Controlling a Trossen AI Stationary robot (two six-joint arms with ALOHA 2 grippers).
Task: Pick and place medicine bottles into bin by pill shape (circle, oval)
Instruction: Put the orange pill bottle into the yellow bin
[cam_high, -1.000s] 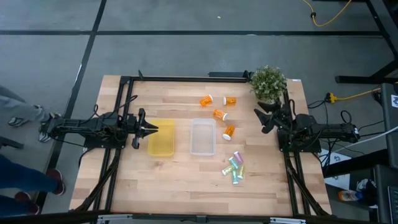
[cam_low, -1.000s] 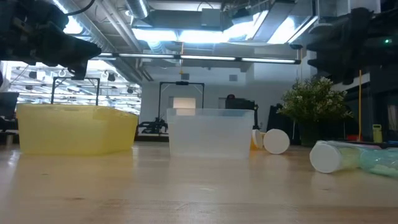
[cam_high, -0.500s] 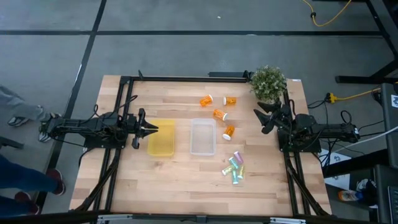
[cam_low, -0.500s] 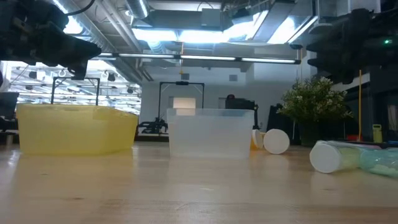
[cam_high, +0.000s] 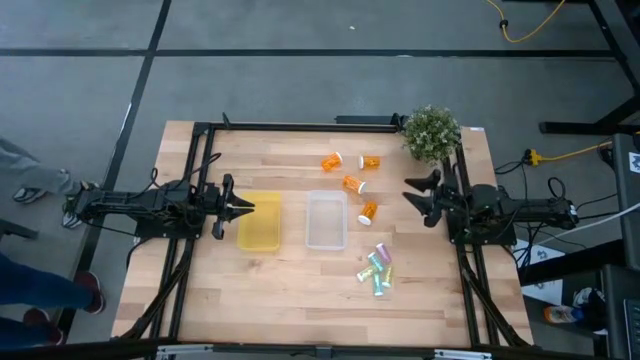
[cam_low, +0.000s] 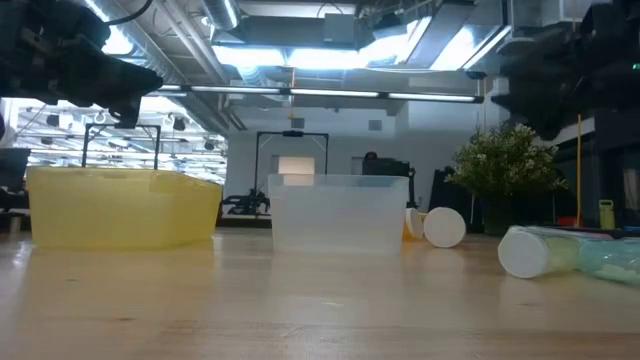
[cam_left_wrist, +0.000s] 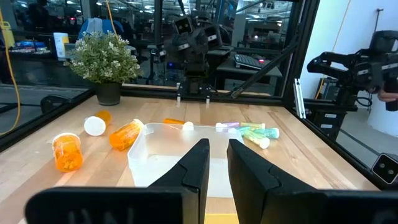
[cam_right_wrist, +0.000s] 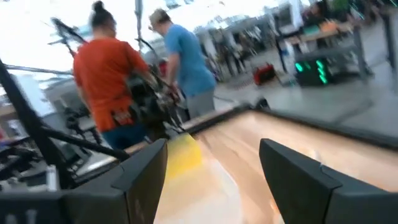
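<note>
Several orange medicine bottles with white caps lie on their sides on the table right of centre: near the back (cam_high: 331, 161) (cam_high: 370, 161), in the middle (cam_high: 353, 184), and beside the clear bin (cam_high: 368, 212). A cluster of pale green-teal bottles (cam_high: 378, 270) lies nearer the front. The yellow bin (cam_high: 259, 221) and the clear bin (cam_high: 326, 220) stand side by side at the centre. My left gripper (cam_high: 248, 207) is nearly shut and hovers at the yellow bin's left side. My right gripper (cam_high: 415, 197) is open and empty, right of the orange bottles.
A green potted plant (cam_high: 432, 135) stands at the back right, just behind my right gripper. Black frame rails run along the table's back and sides. People stand in the room beyond the table's left side (cam_right_wrist: 112, 87).
My right gripper has moved a little toward the table's left, toward the orange bottles, and stays open. My left arm and all bottles and bins have kept still.
</note>
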